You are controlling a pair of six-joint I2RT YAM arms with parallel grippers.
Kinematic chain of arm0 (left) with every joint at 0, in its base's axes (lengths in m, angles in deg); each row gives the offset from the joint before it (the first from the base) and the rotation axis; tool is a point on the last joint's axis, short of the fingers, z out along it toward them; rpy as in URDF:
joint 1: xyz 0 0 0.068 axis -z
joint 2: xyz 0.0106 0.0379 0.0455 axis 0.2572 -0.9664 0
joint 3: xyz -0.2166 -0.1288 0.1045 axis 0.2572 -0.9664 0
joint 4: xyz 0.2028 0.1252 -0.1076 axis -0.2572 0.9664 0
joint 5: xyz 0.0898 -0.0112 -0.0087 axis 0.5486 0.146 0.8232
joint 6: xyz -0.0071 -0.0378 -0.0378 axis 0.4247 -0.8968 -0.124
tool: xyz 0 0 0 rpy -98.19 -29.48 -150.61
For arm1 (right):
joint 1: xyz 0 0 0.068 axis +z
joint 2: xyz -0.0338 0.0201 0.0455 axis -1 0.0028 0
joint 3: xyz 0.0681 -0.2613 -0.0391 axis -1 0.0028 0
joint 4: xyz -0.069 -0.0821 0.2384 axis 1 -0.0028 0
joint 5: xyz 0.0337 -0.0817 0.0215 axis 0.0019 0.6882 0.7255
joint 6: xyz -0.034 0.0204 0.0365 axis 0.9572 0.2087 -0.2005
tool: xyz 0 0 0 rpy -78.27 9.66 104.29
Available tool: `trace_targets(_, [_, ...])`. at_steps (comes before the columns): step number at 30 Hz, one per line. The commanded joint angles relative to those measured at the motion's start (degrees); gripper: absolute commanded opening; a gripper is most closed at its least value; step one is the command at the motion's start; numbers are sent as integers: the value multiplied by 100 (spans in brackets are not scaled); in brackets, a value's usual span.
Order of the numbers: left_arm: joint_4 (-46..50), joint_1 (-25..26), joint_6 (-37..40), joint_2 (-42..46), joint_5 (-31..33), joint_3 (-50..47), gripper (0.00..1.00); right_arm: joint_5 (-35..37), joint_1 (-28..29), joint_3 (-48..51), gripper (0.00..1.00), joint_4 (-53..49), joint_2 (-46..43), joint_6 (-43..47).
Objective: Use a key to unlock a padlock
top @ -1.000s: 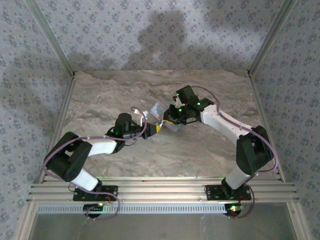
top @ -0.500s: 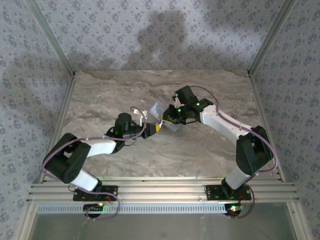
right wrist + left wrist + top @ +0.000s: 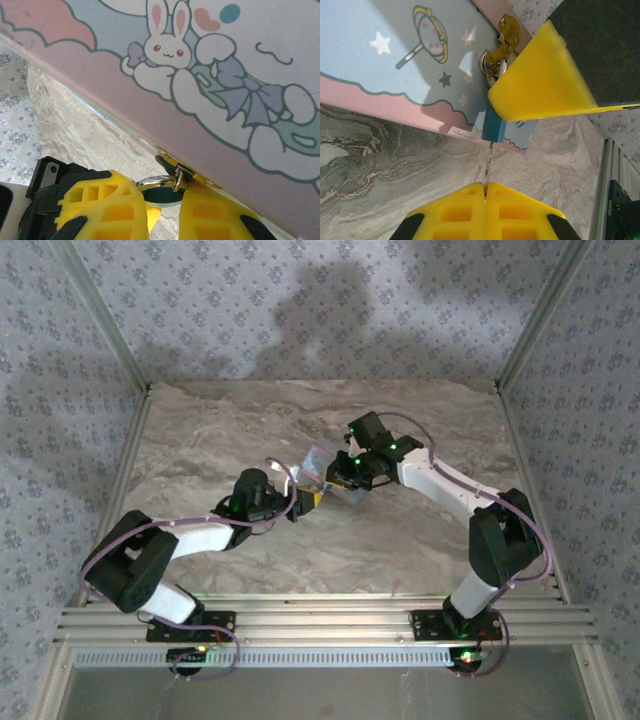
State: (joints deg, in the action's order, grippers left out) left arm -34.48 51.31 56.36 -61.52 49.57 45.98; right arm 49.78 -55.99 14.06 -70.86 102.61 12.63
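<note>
Nearest, the left gripper (image 3: pixel 485 189) is clenched on the key (image 3: pixel 488 162), whose blade meets the underside of the padlock (image 3: pixel 493 127) hanging at the edge of the tin (image 3: pixel 395 75). The right gripper (image 3: pixel 164 196) pinches the padlock's body. The shackle (image 3: pixel 152 181) looks closed through the tin's brass hasp (image 3: pixel 507 27), so I judge the key is seated but not yet turned. The tin's lid is shut, its contents hidden.

Both arms are the same build: a smooth white shell link (image 3: pixel 200 534) between chunky black joint housings (image 3: pixel 128 568), with a thin purple cable (image 3: pixel 100 552) trailing along each one. Tiny green status lights (image 3: pixel 395 448) glow near the wrists. The left gripper (image 3: pixel 485 189) has bright yellow plastic fingers (image 3: pixel 455 214) with square pockets moulded in, and the right gripper (image 3: pixel 165 192) looks identical.
</note>
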Motion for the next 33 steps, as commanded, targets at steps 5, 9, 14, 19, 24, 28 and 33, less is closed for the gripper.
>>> trace_targets(5, [-1630, -8, -291, -149, -174, 104, 0, -535, 224, 46, 0, 100, 147, -130])
trace_targets(9, [-1797, -12, -368, -281, -156, 105, 0, -631, 193, 122, 0, 315, 111, -323])
trace_targets(14, [-2257, -105, -572, -584, -150, 1, 0, -771, 172, 203, 0, 423, 96, -363])
trace_targets(19, [-2543, -160, -647, -808, -274, -17, 0, -870, 120, 389, 0, 634, -23, -490])
trace_targets(24, [-2943, -288, -805, -869, -397, -154, 0, -788, 114, 345, 0, 276, -28, -190])
trace_targets(28, [-2931, -398, -808, -786, -527, -218, 0, -767, 96, 389, 0, 220, -38, -102])
trace_targets(33, [-2713, -617, -808, -595, -744, -290, 0, -707, 43, 389, 0, 85, -59, 35])
